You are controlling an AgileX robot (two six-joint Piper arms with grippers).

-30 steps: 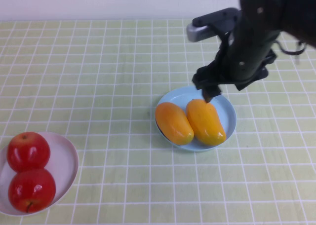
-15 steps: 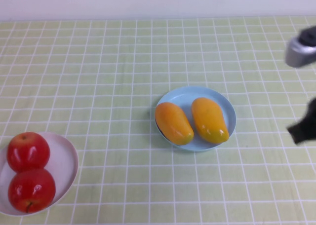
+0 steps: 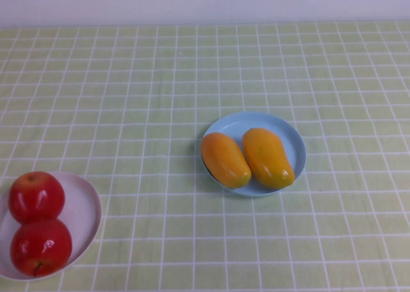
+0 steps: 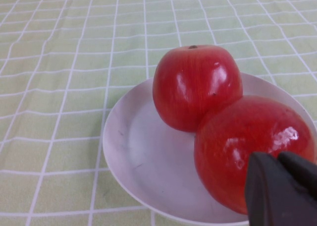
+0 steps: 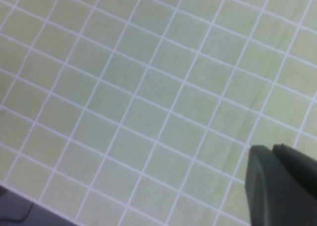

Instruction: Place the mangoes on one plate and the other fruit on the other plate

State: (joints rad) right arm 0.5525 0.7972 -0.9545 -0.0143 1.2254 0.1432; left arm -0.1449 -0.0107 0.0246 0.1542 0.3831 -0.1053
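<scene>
Two orange-yellow mangoes [image 3: 225,159] [image 3: 268,157] lie side by side on the light blue plate [image 3: 293,137] in the middle of the table. Two red apples [image 3: 36,196] [image 3: 41,246] sit on the white plate [image 3: 86,210] at the near left. In the left wrist view both apples [image 4: 195,84] [image 4: 250,146] rest on the white plate [image 4: 141,156]; my left gripper [image 4: 277,159] hovers shut just above the nearer apple, holding nothing. My right gripper [image 5: 272,149] is shut and empty over bare tablecloth. Neither arm shows in the high view.
A green checked tablecloth [image 3: 128,100] covers the table. A white wall runs along the far edge. In the right wrist view the table's edge [image 5: 20,196] shows at one corner.
The right arm has pulled away from the blue plate to the right and left the high view; its gripper has shut. The mangoes and apples stay put.
</scene>
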